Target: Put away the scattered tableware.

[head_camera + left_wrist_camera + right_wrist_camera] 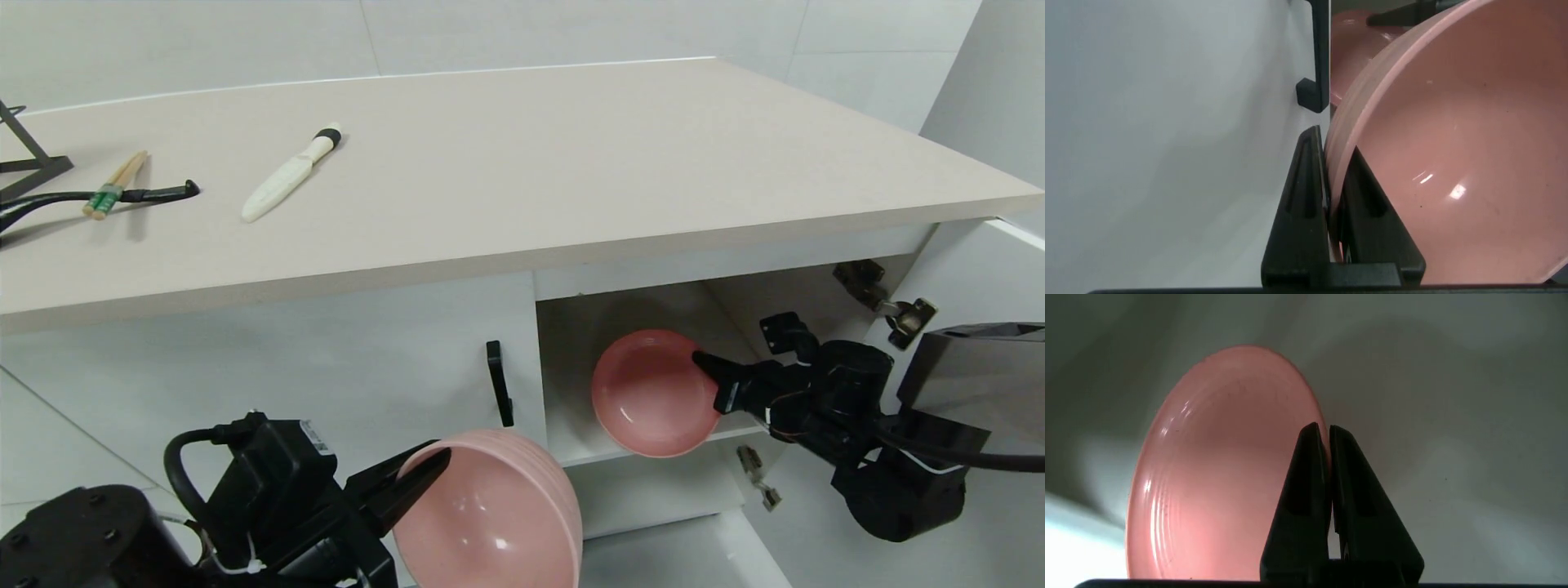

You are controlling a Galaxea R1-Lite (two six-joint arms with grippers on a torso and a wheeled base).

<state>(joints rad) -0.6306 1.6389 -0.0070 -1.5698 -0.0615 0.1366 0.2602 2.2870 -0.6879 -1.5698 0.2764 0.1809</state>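
Rims, I judge, suit such stiff, slick bowls: left gripper (426,469) clamps the near bowl (490,514) at 10 o'clock, right gripper (704,360) the far bowl (649,392) inside the cabinet (571,322) at 4 o'clock.

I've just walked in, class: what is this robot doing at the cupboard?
The robot holds two dishes at a cupboard under the counter. Its right tool grips a pink bowl by the rim, on edge at the open side. Its left tool grips a second pink bowl lower down, before the closed door. Chopsticks and a white utensil lie on the counter.
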